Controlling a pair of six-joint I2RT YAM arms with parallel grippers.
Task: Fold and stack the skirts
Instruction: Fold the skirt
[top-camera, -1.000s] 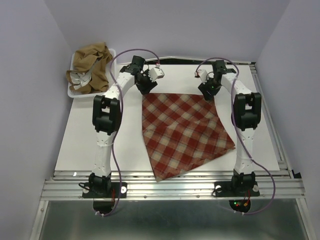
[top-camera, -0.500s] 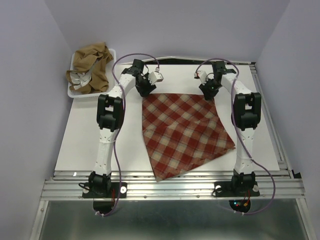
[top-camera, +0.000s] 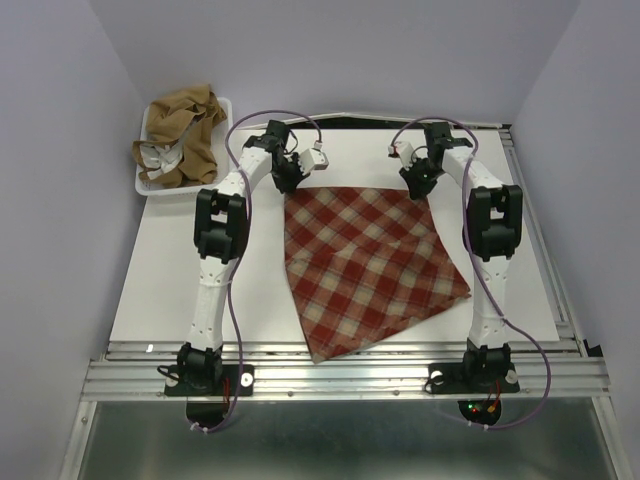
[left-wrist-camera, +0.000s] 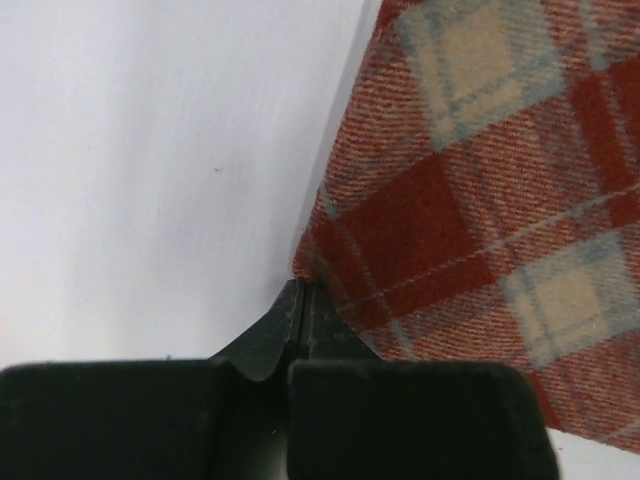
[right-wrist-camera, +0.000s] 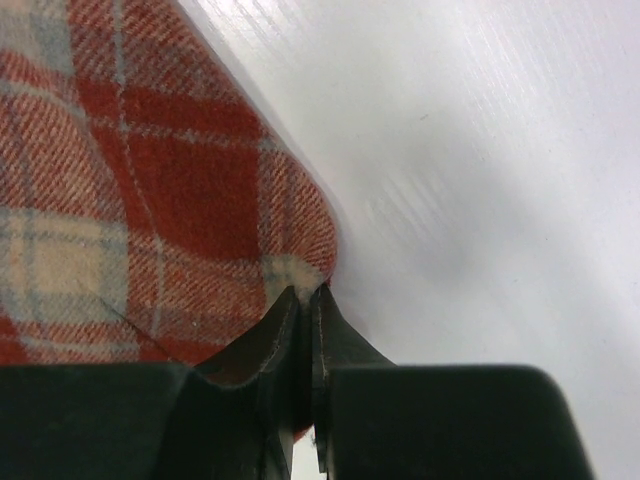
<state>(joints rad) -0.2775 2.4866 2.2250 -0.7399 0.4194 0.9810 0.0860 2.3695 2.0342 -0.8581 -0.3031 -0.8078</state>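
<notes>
The red-and-cream plaid skirt (top-camera: 365, 265) lies flat on the white table, also seen in the left wrist view (left-wrist-camera: 480, 200) and the right wrist view (right-wrist-camera: 150, 200). My left gripper (top-camera: 290, 183) is down at its far left corner, jaws shut with the cloth's corner pinched at the tips (left-wrist-camera: 303, 288). My right gripper (top-camera: 417, 188) is at the far right corner, shut with a cream bit of the hem between its tips (right-wrist-camera: 306, 292). Tan-brown skirts (top-camera: 180, 135) lie bunched in a heap at the back left.
A white tray (top-camera: 146, 188) at the table's far left corner holds the tan heap. White table (top-camera: 170, 280) shows left of the plaid skirt. Purple walls close in both sides, and a metal rail runs along the near edge.
Both grippers have gone from open to shut on the plaid skirt's far corners. The left wrist has shifted slightly toward the corner; the skirt lies as before.
</notes>
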